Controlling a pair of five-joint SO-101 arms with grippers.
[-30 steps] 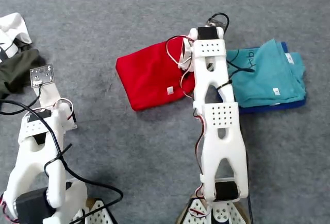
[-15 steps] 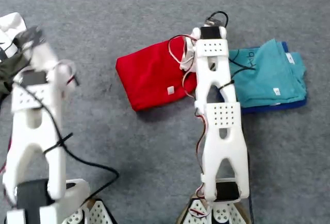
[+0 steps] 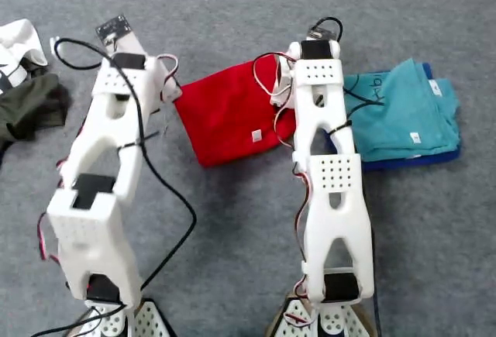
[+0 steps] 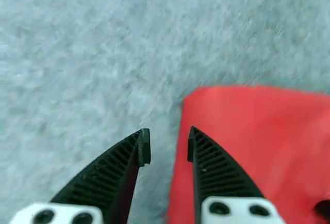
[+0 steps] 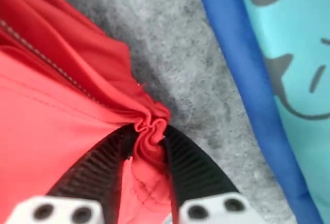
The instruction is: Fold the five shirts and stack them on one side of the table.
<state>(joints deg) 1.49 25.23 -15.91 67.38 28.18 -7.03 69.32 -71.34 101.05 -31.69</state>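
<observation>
Where the red shirt (image 3: 225,116) lies folded near the middle of the grey worktop (image 3: 232,221), its right-hand edge is covered in the high view by the right arm's white body. The right wrist view gives that edge up close: the right end effector (image 5: 149,131) is pressed together on a small bunched fold of red cloth, with a strip of bare worktop between it and the blue shirt (image 5: 242,64). From above, that blue shirt shows as little more than a rim, since the teal shirt (image 3: 399,112) lies folded on top of it at the right side; the teal shirt's near corner is also behind the arm. The left end effector (image 4: 167,144) sits at the red shirt's opposite edge with its fingers slightly spread and nothing between them, one tip over red cloth and the other over grey. Whether either tip touches the surface is hard to make out. At the far left, a white garment (image 3: 19,39) and a dark olive one (image 3: 31,104) lie crumpled, both cut off by the frame edge
</observation>
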